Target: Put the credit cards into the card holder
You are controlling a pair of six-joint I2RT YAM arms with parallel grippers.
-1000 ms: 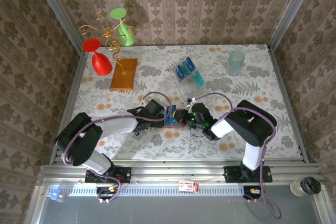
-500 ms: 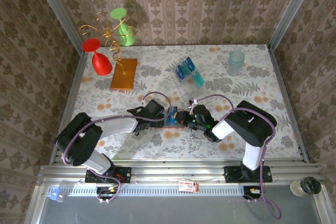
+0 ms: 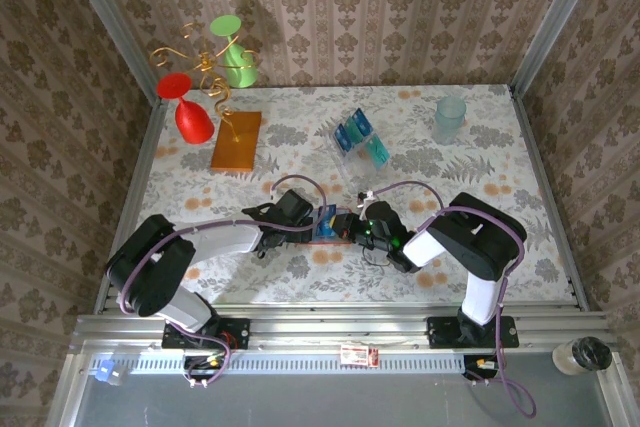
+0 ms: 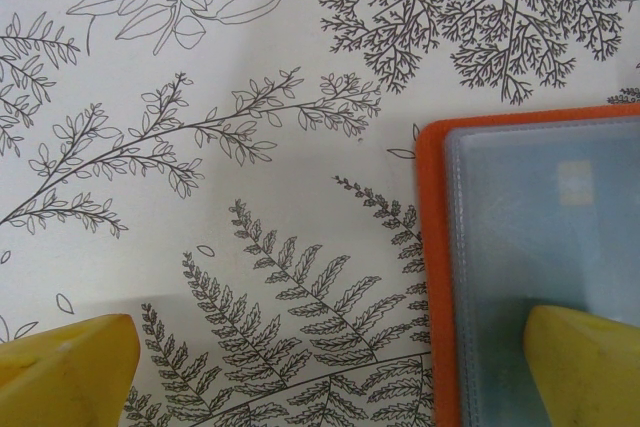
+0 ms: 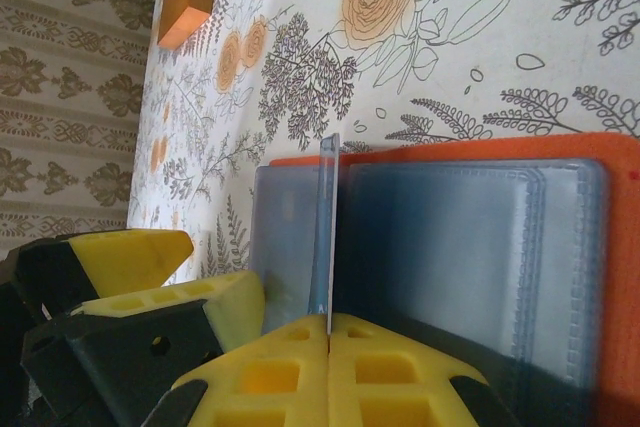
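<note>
My right pincer (image 5: 328, 322), clamped on a card (image 5: 325, 237), has edged onto the holder (image 5: 470, 150) that my spread left pincer (image 4: 320, 367) pins, so insertion is near.

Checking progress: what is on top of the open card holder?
The right tool holds a card on edge between the grey-blue pockets of the card holder. A finger of the left tool overlaps one pocket. Whether cards already sit inside cannot be told.

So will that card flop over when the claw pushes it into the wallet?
Probably not: the card stands dead straight out of the shut right claw, so it looks stiff. It is very thin, so it is probably light. Its faces look smooth, so it might slip in the grip.
</note>
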